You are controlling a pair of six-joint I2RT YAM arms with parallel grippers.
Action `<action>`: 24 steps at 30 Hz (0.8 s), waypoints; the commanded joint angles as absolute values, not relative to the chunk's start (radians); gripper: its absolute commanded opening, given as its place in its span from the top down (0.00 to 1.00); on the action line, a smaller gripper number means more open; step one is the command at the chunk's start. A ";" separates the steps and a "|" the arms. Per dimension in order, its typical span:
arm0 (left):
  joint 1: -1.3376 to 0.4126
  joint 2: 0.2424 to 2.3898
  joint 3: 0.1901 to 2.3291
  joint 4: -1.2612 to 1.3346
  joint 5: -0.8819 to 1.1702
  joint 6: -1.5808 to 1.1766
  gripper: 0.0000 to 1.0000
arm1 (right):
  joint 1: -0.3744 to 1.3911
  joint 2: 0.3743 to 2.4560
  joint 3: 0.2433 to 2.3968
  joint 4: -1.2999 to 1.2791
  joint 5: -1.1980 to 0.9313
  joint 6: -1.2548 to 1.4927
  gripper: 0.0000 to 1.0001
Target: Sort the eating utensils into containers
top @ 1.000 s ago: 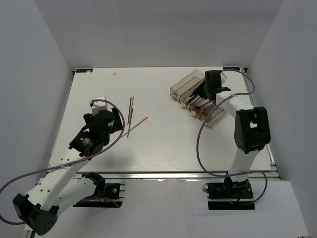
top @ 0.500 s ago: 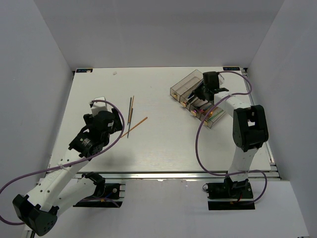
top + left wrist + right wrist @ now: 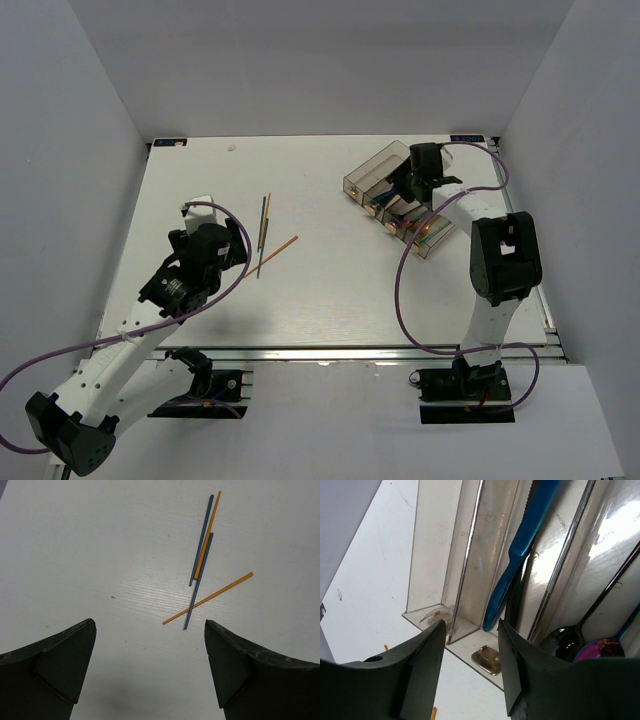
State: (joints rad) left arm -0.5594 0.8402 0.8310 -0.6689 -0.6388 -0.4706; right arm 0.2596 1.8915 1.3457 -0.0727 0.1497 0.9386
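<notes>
On the white table (image 3: 330,300), four thin chopsticks (image 3: 200,575) lie loose in a small cluster left of the middle, well apart from the bins (image 3: 366,177) at the far right. Two of the sticks are orange and two blue-grey. One orange stick (image 3: 207,534) and one blue-grey stick (image 3: 201,540) lie side by side and touching. The second blue-grey stick (image 3: 198,580) runs on from them toward the camera, and the second orange stick (image 3: 220,591) lies slantwise across its near end. The left hand (image 3: 149,627) hovers to the left of this cluster with its fingers (image 3: 62,665) spread wide and nothing between them. The joined clear bins sit at an angle to the table edge, and the right hand (image 3: 472,630) hangs low over their near end, fingers (image 3: 417,675) a narrow gap apart and gripping nothing. Under it a blue knife (image 3: 520,545) with a serrated edge lies lengthwise in one bin, and a black piece (image 3: 516,597) rests against it in the same bin. In the next bin, to the right in the wrist view, a dark spoon (image 3: 561,645) and a shiny purple spoon (image 3: 601,647) lie with their bowls at the near end. Fixed to the bins' end wall are small gold-toned handles.
</notes>
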 commanded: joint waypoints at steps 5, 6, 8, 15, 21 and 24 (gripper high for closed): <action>-0.557 0.824 0.827 -0.658 -0.638 -0.466 0.02 | 0.273 1.856 1.436 -0.046 0.143 0.875 0.48; -0.557 0.824 0.827 -0.658 -0.638 -0.466 0.02 | 0.284 1.845 1.446 -0.041 0.137 0.850 0.46; -0.557 0.827 0.827 -0.658 -0.640 -0.466 0.02 | 0.320 1.842 1.480 -0.043 0.117 0.734 0.11; -0.557 0.834 0.830 -0.667 -0.670 -0.479 0.02 | 0.550 1.943 1.802 -0.392 0.447 0.421 0.11; -0.557 0.877 0.830 -0.664 -0.669 -0.477 0.02 | 0.612 1.907 1.740 -0.414 0.381 0.442 0.11; -0.557 0.935 0.850 -0.673 -0.683 -0.483 0.02 | 0.614 1.841 1.634 -0.359 0.342 0.439 0.11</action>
